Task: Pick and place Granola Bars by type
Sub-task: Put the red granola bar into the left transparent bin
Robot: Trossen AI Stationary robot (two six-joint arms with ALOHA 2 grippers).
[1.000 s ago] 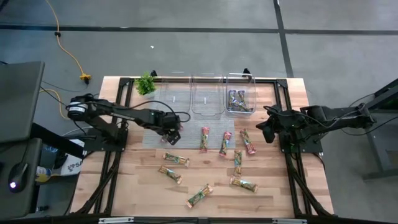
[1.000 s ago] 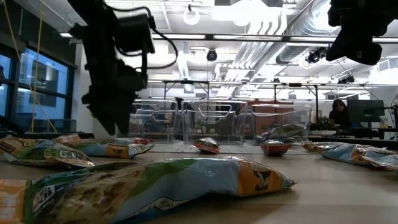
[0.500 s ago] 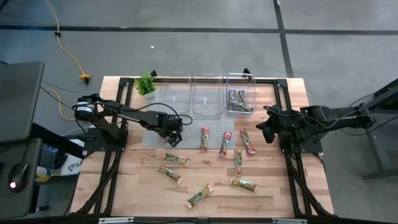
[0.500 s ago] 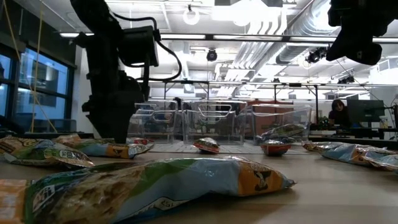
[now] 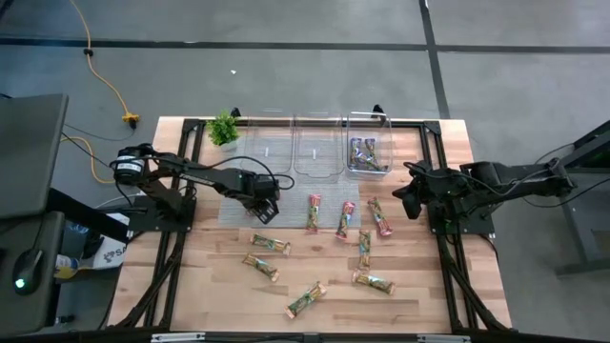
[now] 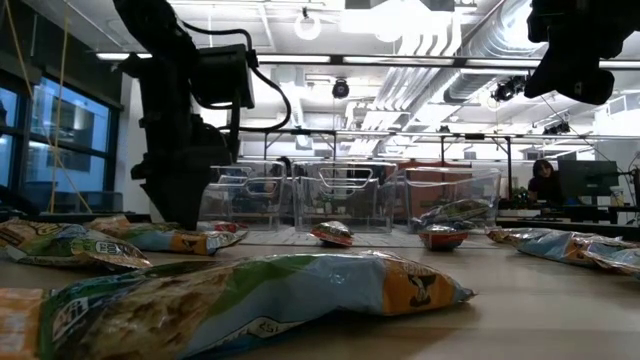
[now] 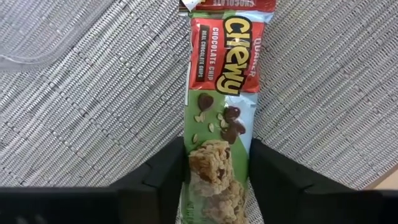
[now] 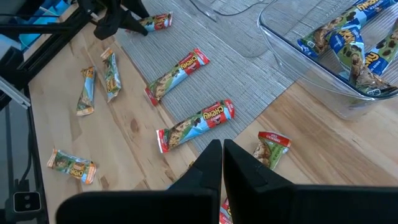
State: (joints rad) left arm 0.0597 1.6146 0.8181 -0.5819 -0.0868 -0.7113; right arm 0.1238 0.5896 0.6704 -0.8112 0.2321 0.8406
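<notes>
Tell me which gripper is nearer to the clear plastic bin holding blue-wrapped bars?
Right. The right gripper waits beside the bin, off its right side; the left gripper works far across the grey mat, straddling a red-and-green bar.

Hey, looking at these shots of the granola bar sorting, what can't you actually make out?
- Left wrist view: the chocolate chip bar between the left gripper fingers is cut off at both ends by the picture's edges, and contact cannot be told.
- High view: the bars in the right clear bin are too small to count.
- Low view: the nearest bar is blurred, its print unreadable.
</notes>
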